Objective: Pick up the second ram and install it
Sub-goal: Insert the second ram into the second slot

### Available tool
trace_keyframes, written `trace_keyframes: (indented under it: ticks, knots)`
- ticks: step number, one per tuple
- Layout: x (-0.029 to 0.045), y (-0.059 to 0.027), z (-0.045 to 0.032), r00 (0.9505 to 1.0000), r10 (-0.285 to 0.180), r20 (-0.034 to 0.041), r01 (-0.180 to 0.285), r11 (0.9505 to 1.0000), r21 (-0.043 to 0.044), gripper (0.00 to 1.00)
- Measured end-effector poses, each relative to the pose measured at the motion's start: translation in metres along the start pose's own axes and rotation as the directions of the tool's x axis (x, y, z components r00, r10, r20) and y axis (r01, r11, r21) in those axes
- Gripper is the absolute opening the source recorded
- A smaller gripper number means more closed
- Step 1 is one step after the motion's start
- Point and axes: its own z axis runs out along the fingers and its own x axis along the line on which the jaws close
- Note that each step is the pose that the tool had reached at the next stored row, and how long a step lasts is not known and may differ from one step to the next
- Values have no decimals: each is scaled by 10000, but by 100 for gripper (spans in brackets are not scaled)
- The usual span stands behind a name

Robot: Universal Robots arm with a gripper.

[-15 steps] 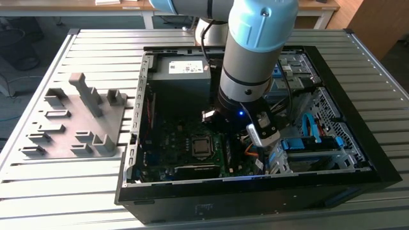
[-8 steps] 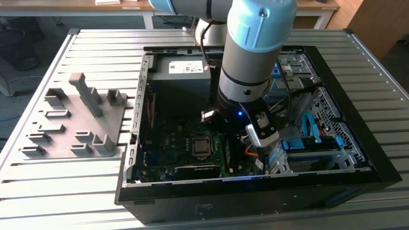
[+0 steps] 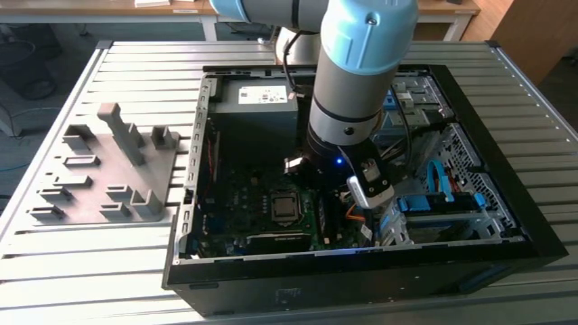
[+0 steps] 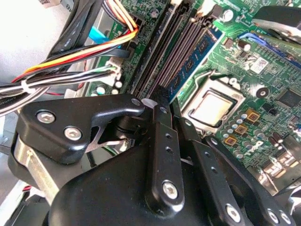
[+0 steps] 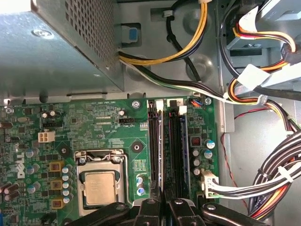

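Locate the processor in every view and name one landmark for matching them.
Exterior view: processor on the motherboard, to the exterior view's left of the slot strips.
Second wrist view: processor in its silver frame, next to the slot strips.
First wrist view: processor alongside the slot strips.
Shared landmark: the slot strips.

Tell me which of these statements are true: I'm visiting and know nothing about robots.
1. The computer case lies open on a slatted metal table. True.
2. The arm reaches down into the case, with its pincer over the long black memory slots. True.
3. A cooling fan covers the processor. False: the square silver chip sits bare in its socket.
4. The grey holder stands inside the case. False: it rests on the table, at the exterior view's left of the case.
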Motion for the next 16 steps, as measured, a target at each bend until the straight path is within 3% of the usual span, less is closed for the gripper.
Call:
trace_keyframes:
  ticks: [16]
  knots:
    - [-9, 23, 28, 10000, 2, 6, -2, 10000, 80, 14]
